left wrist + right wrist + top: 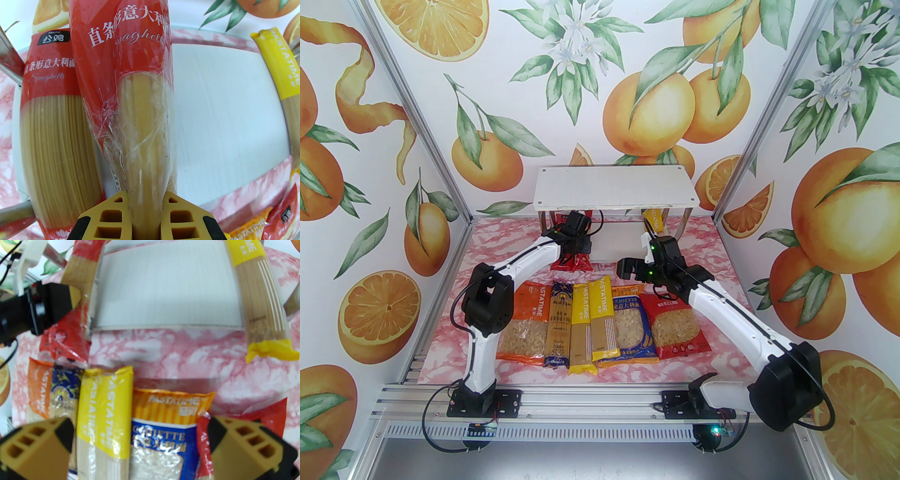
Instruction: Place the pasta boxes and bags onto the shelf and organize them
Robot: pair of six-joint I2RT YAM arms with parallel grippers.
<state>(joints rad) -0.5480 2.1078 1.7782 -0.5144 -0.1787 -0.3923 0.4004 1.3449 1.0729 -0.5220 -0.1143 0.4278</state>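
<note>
Left jaws squeeze a red pack [131,98], bound for the shelf [222,105] just ahead. Next: lay it down, let go. Right jaws spread wide.

A staged robot test booth; aluminium framing [417,112]; orange-print wall panels [581,93]; pink marbled tabletop [703,239].

left gripper [145,199] clamped (arm stretched forward), right gripper [139,427] spread wide

Shelf [615,187] stood at back centre of table [712,253]. Along lower board [222,93]: first pack [51,117] far left, second pack [140,105] just right of it, third pack [654,221] at right end. Row of six packs [603,323] lay abreast in front of shelf.
</note>
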